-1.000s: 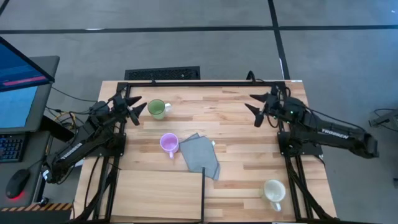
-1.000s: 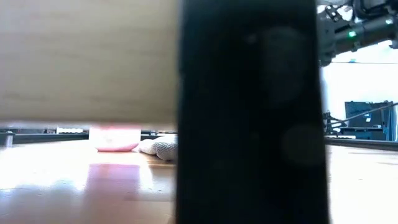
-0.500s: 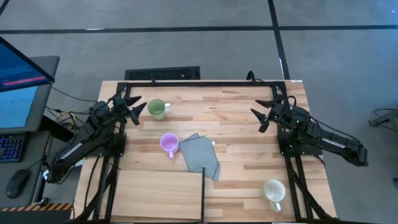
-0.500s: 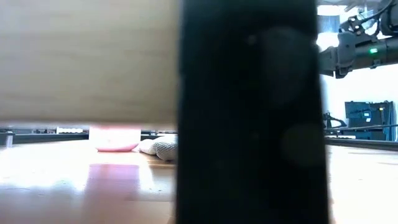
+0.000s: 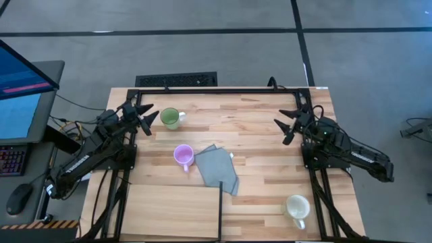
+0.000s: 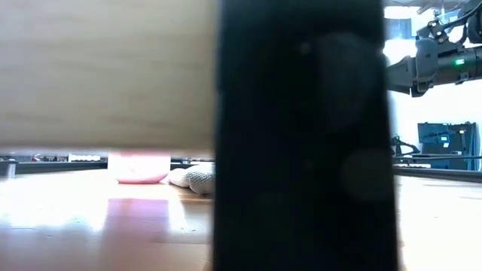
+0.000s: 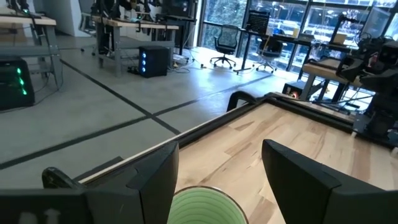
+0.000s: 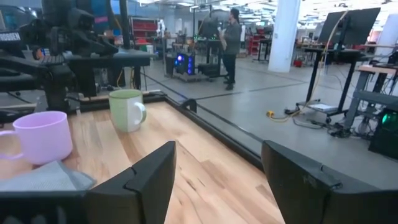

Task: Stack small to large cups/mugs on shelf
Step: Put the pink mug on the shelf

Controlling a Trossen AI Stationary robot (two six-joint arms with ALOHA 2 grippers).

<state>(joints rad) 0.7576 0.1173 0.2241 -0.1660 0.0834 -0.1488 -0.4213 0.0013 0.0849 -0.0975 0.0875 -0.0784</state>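
In the low view a dark post (image 6: 301, 135) hides the middle of the table. The left gripper (image 5: 150, 119) hovers beside the green mug (image 5: 170, 119), fingers spread, holding nothing. The right gripper (image 5: 287, 126) hovers at the right side, also spread and empty. The purple mug (image 5: 183, 156) touches the grey cloth (image 5: 217, 169). The cream mug (image 5: 296, 207) stands near the front right corner. All three mugs look empty.

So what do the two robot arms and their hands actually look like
Both arms are dark, jointed and slim. Each hand, left hand and right hand, ends in two pointed black fingers, which look broad and flat up close. The right arm carries pale lettering and a small green light.
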